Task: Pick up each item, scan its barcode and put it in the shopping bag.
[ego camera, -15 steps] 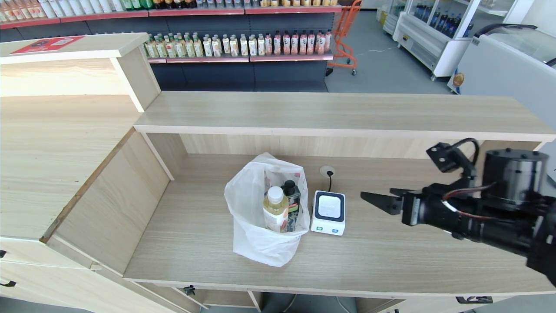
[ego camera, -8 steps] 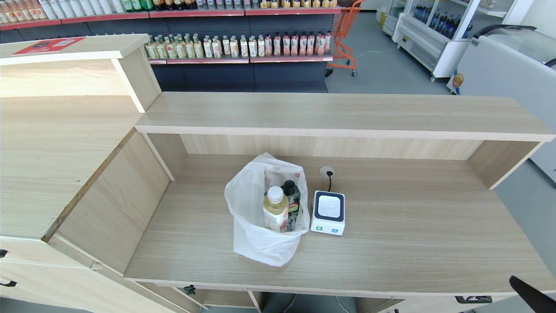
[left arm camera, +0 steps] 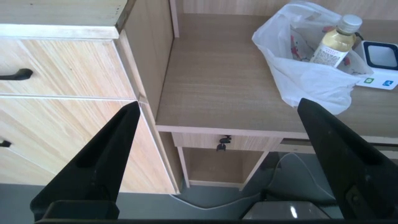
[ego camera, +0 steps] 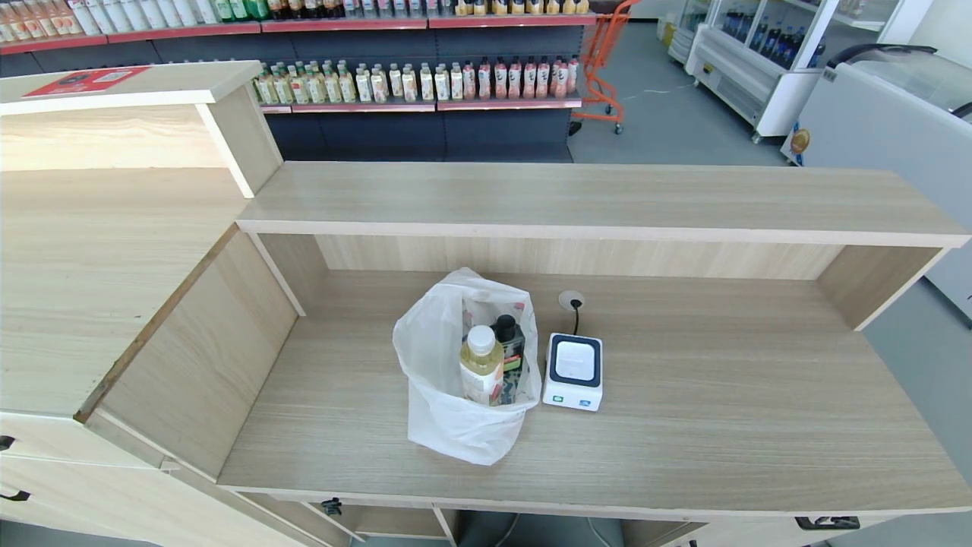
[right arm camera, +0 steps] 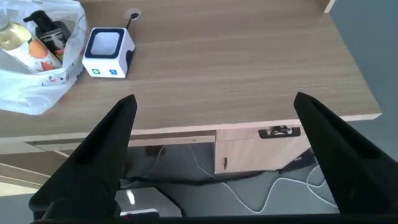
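Note:
A white plastic shopping bag (ego camera: 448,380) stands open on the wooden counter (ego camera: 683,410). Inside it are a yellow drink bottle with a white cap (ego camera: 481,365) and a dark bottle with a black cap (ego camera: 509,342). Right beside the bag sits a white barcode scanner (ego camera: 574,371) with a dark top window, cabled to a hole behind it. My left gripper (left arm camera: 217,155) is held open in front of the counter, off the bag's (left arm camera: 311,68) left side. My right gripper (right arm camera: 214,155) is open too, in front of the counter, with the scanner (right arm camera: 107,51) and bag (right arm camera: 37,68) beyond it.
A raised shelf (ego camera: 592,197) runs along the counter's back and a side panel (ego camera: 190,357) closes its left end. Drawers with black handles (left arm camera: 15,74) sit at the left. Store shelves of bottles (ego camera: 418,76) and freezers (ego camera: 759,61) stand in the room behind.
My right arm, stretched over the counter's right side a second ago, has drawn back out of the head view. The bag, bottles and scanner have not moved.

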Tool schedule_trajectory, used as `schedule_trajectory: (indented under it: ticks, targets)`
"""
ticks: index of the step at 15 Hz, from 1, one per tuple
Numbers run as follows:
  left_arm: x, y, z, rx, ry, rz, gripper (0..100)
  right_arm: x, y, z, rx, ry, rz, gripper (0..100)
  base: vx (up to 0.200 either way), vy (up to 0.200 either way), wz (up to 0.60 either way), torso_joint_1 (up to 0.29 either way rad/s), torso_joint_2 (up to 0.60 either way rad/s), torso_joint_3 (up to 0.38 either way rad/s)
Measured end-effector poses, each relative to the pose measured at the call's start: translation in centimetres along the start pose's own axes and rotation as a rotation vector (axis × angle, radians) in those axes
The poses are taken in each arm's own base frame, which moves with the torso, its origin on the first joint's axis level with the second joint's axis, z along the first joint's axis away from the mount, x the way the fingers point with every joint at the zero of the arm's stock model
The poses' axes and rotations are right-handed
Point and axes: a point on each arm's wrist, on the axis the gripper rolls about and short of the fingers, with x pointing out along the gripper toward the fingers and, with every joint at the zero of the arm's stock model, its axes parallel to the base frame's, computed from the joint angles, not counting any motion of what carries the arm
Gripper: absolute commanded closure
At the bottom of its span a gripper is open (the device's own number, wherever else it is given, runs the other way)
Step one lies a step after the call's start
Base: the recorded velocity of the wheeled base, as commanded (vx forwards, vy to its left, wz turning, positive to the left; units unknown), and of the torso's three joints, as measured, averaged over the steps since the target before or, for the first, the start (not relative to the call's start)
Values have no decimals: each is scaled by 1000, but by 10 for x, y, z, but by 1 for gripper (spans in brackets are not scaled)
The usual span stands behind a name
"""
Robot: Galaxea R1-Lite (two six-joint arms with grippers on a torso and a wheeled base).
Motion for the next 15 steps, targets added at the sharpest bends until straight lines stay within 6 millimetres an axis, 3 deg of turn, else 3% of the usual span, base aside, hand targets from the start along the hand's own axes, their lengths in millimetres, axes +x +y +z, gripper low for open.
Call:
schedule_trajectory:
  ticks: [9, 15]
  targets:
    - [0, 0, 0, -1, 0, 1, 0, -2, 0, -1, 20, -28, -3, 100, 0, 0, 0, 0, 0, 0]
    - [0, 0, 0, 3, 0, 1, 0, -2, 0, -1, 20, -28, -3, 100, 0, -200, 0, 5, -2, -1]
